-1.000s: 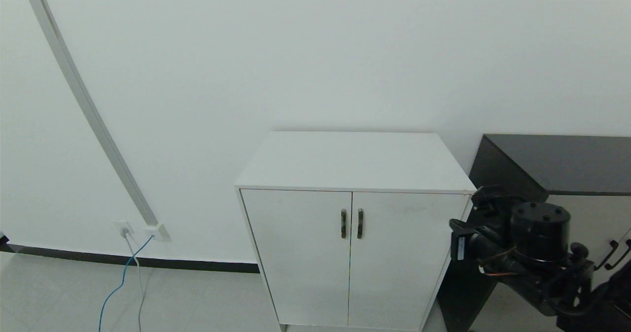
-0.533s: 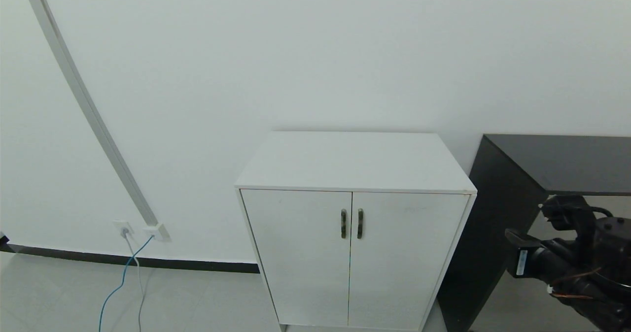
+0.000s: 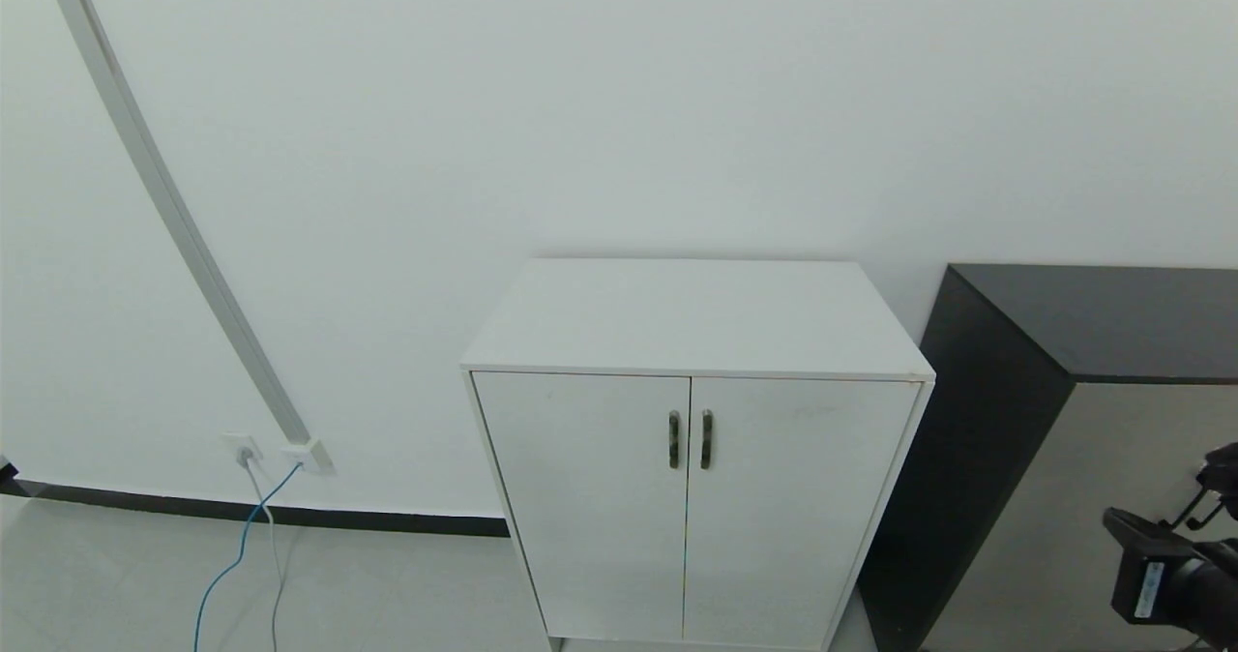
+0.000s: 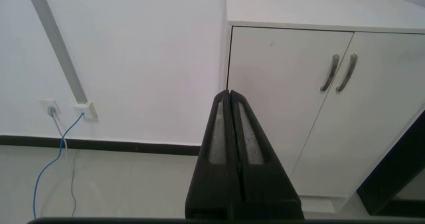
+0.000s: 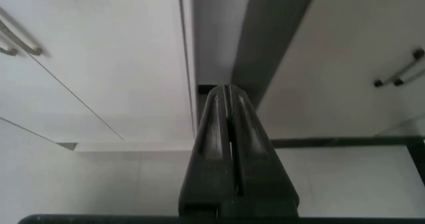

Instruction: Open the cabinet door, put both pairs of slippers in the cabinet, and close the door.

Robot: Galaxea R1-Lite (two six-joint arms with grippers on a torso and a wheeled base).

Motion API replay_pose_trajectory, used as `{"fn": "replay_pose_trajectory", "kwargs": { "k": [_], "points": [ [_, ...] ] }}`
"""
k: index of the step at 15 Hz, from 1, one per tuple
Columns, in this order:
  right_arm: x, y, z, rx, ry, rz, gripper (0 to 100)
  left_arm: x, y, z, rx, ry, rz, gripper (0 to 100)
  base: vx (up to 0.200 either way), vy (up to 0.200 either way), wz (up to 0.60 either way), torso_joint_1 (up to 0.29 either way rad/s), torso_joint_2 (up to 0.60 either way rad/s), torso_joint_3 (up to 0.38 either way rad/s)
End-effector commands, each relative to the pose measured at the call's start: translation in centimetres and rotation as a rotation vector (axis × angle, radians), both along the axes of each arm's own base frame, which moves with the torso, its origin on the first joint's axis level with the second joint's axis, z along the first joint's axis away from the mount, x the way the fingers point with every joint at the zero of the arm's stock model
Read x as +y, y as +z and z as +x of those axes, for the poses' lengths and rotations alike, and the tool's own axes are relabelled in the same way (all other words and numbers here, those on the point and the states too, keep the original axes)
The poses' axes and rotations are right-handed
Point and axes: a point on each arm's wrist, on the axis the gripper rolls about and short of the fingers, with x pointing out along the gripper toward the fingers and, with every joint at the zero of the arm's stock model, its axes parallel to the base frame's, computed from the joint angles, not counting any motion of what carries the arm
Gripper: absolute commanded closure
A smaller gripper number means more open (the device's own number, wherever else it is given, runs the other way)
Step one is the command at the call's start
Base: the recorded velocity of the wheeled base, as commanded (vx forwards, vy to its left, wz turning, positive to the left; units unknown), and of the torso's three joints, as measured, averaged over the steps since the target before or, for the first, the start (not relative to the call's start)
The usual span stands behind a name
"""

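The white cabinet (image 3: pixel 696 318) stands against the far wall, a little right of the middle. Its two doors (image 3: pixel 590 497) are both shut, and the two dark handles (image 3: pixel 674 439) stand upright side by side at the middle seam.

The left gripper (image 4: pixel 230 98) has its fingers pressed flat together with nothing between them. The cabinet is beyond it and to its right, well apart.

The right gripper (image 5: pixel 228 91) is closed in the same way and is also empty. It is low, before the gap between the white cabinet and the black cabinet (image 3: pixel 1064 323) on the right.

The right arm (image 3: pixel 1175 579) carries a small white label (image 3: pixel 1148 577), but its print is too small to read.

At the left, a blue cable (image 3: pixel 237 555) hangs from the wall sockets (image 3: pixel 242 447) to the floor.
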Motion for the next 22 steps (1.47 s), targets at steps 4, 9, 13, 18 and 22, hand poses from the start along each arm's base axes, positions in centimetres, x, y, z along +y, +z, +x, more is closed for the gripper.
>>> {"fn": "replay_pose_trajectory", "kwargs": {
  "k": [4,9,13,18,22],
  "points": [
    [-1.3,1.5,-4.3,-0.077,-0.012,0.022,100,0.0,0.0,0.0,0.001,0.001,0.0,100,0.0,0.0,0.0,0.0,0.0,0.0],
    [-2.3,0.4,-8.4,-0.032,0.041,0.036,100,0.0,0.0,0.0,0.001,0.001,0.0,100,0.0,0.0,0.0,0.0,0.0,0.0],
    [-2.9,-0.9,-11.5,-0.029,0.152,0.065,100,0.0,0.0,0.0,0.001,0.001,0.0,100,0.0,0.0,0.0,0.0,0.0,0.0],
    [-3.3,-2.6,-13.5,-0.01,0.207,0.068,100,0.0,0.0,0.0,0.001,0.001,0.0,100,0.0,0.0,0.0,0.0,0.0,0.0],
    [-3.4,-3.0,-14.5,-0.096,0.332,0.078,100,0.0,0.0,0.0,0.001,0.001,0.0,100,0.0,0.0,0.0,0.0,0.0,0.0]
  ]
}}
